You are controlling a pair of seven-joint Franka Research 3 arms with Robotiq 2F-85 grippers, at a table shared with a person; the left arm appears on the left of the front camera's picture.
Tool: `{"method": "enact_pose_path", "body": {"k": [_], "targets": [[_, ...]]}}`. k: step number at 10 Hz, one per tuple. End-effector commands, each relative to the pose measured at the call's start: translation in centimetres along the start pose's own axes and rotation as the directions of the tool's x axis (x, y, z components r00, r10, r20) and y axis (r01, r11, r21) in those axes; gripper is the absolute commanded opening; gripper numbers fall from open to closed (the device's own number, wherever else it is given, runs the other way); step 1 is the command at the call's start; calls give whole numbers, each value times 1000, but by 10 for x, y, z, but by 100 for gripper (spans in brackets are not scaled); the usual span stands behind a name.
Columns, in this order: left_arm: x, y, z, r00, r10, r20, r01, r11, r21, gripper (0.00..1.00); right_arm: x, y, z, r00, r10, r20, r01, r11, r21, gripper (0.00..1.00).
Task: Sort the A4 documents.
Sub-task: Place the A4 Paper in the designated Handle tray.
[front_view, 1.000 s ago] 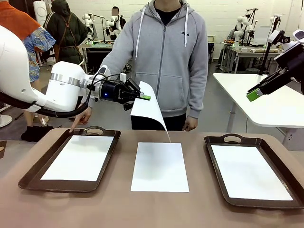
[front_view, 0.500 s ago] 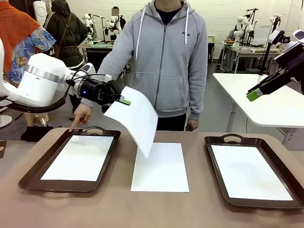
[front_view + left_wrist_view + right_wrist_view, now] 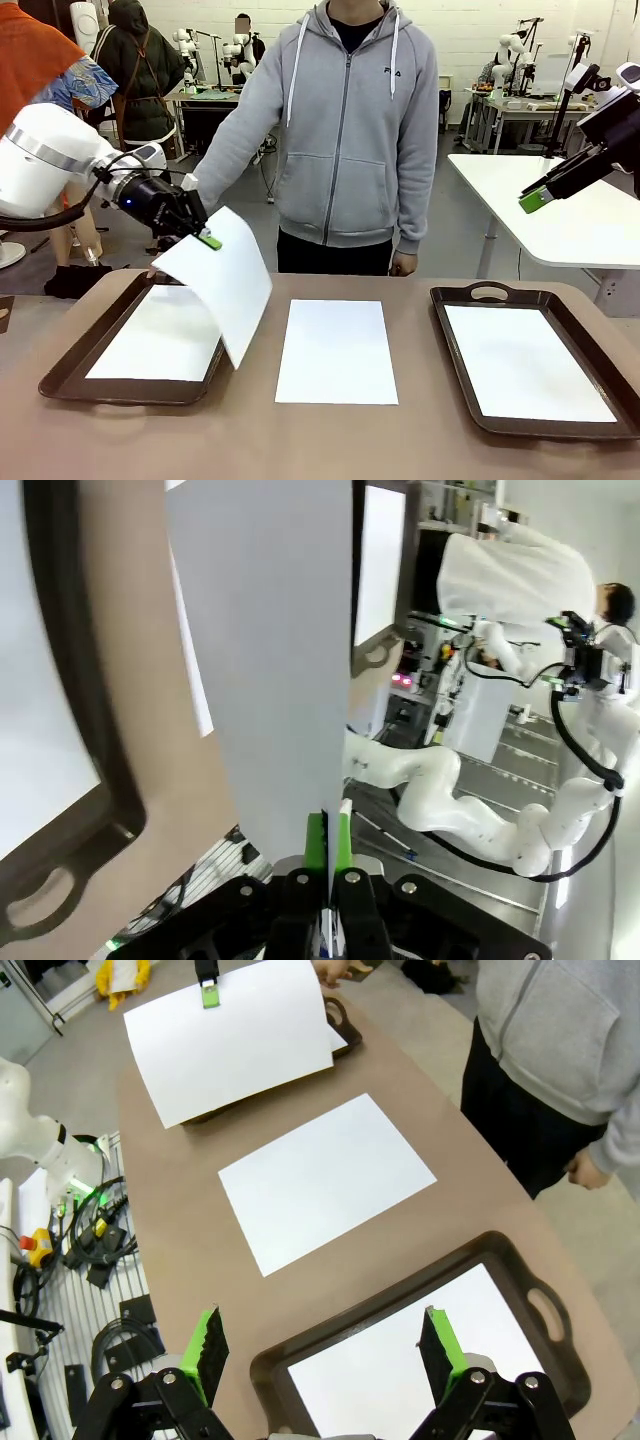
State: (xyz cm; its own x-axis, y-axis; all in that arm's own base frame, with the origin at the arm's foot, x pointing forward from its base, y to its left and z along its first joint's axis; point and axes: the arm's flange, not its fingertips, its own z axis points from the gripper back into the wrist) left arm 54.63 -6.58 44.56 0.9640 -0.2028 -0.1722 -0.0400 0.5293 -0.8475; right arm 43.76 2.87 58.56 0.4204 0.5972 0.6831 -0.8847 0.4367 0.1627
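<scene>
Front looks across table (image 3: 420,440) — right wrist overhead, sharing middle sheet (image 3: 337,350).

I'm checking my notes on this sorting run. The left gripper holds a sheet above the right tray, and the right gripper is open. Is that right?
Not quite. The left gripper holds the sheet above the left tray, not the right one; the front view shows it. The right gripper is open, as you say.
</scene>
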Motion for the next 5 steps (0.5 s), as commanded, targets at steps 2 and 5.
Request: {"method": "enact_pose_path", "body": {"k": [2, 5], "targets": [[1, 13, 15, 1000, -6, 23, 3, 996, 92, 1, 0, -1, -1, 1000, -1, 10, 1, 1000, 14, 100], [4, 33, 19, 994, -45, 96, 38, 996, 79, 1, 0, -1, -1, 1000, -1, 10, 1, 1000, 14, 100]]}}
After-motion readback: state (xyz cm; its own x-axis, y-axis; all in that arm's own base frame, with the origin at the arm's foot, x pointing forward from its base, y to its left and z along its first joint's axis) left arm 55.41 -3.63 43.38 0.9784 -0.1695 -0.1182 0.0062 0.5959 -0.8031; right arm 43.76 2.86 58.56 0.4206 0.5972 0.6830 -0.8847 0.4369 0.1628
